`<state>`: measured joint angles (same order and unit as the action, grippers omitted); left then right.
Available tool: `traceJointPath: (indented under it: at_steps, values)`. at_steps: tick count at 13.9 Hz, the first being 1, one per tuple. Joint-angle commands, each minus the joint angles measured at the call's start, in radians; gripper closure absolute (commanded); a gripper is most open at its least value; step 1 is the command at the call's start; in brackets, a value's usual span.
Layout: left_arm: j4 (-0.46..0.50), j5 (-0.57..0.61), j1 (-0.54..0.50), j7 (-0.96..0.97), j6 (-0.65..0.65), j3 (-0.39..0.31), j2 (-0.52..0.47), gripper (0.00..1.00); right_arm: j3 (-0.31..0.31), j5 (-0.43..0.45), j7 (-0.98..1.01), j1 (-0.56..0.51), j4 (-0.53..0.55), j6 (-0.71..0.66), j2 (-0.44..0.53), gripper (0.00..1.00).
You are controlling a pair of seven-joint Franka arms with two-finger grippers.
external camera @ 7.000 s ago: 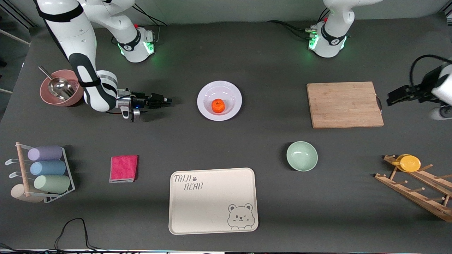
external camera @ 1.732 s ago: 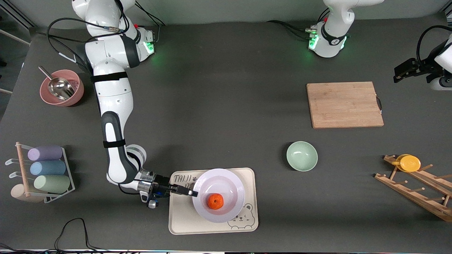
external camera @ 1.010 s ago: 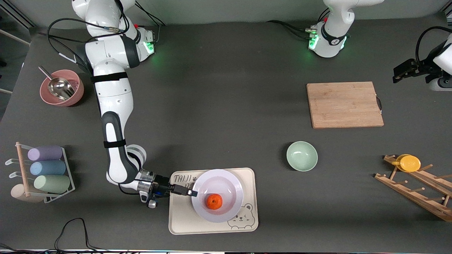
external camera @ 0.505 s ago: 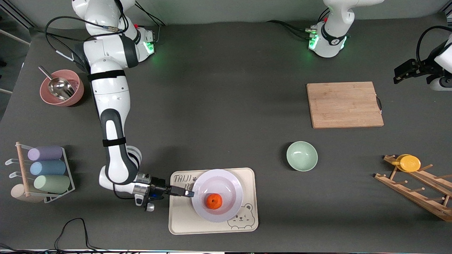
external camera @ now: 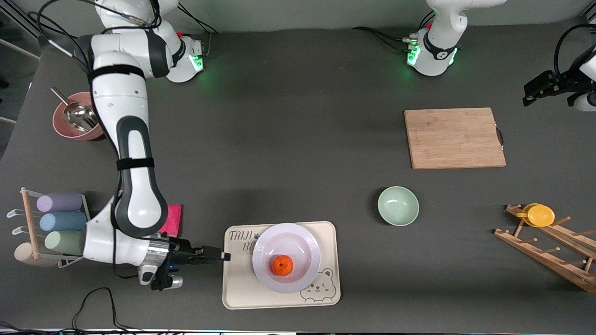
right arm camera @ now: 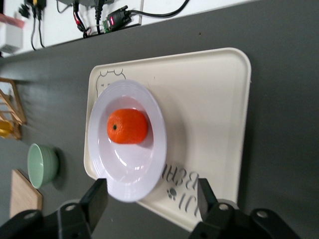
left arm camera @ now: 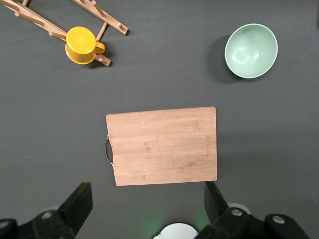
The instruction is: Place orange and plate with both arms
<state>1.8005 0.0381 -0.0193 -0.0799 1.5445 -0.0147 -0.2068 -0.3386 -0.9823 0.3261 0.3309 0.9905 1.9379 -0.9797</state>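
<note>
The white plate (external camera: 303,242) sits on the cream bear tray (external camera: 242,288), near the front camera. The orange (external camera: 282,264) lies in the plate's well. My right gripper (external camera: 223,256) is open and empty, raised beside the tray's edge toward the right arm's end, apart from the plate. In the right wrist view the plate (right arm camera: 158,130), the orange (right arm camera: 127,126) and the tray (right arm camera: 214,99) lie just ahead of the open right gripper (right arm camera: 149,199). My left gripper (external camera: 531,92) waits open and empty, high up by the cutting board (left arm camera: 162,145); the left wrist view shows it (left arm camera: 147,201) open.
A mint-green bowl (external camera: 398,205) stands beside the tray toward the left arm's end. A wooden rack with a yellow cup (external camera: 540,215) is at that end. A pink cloth (external camera: 171,218), a rack of pastel cups (external camera: 60,223) and a pink bowl with a scoop (external camera: 77,121) are at the right arm's end.
The right arm carried the plate with the orange from the table's middle onto the tray. In the last half second its gripper let go of the rim and drew back toward the right arm's end.
</note>
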Motion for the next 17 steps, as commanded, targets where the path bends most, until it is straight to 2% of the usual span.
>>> traceJointPath:
  at_steps: [1,3,7,10,11,13,15,17]
  values:
    - [0.019,0.011,0.013,0.017,-0.007,0.004,-0.029,0.00,-0.011,0.215,-0.036,-0.019,0.031,-0.106,0.125,0.00]
    - [0.029,-0.001,0.009,0.016,-0.001,0.001,-0.034,0.00,-0.020,0.363,-0.039,-0.019,0.031,-0.210,0.195,0.00]
    - [0.033,-0.004,0.012,0.015,0.016,0.002,-0.023,0.00,-0.097,0.557,-0.038,-0.015,0.031,-0.440,0.369,0.00]
    - [0.026,-0.003,0.013,0.017,0.043,0.004,-0.014,0.00,-0.114,0.738,-0.042,-0.009,0.052,-0.533,0.501,0.00]
    - [0.028,-0.001,0.013,0.016,0.037,0.004,-0.014,0.00,-0.108,0.764,-0.054,-0.013,0.109,-0.536,0.569,0.00]
    - [0.023,-0.003,0.010,-0.007,0.029,0.002,-0.017,0.00,-0.053,0.815,-0.070,-0.054,0.210,-0.536,0.689,0.00]
    - [0.010,-0.003,0.010,-0.029,0.019,0.001,-0.014,0.00,0.077,0.896,-0.125,-0.145,0.304,-0.534,0.790,0.00]
    - [0.008,-0.003,0.010,-0.020,0.011,0.002,-0.014,0.00,0.163,0.953,-0.163,-0.196,0.387,-0.530,0.878,0.00]
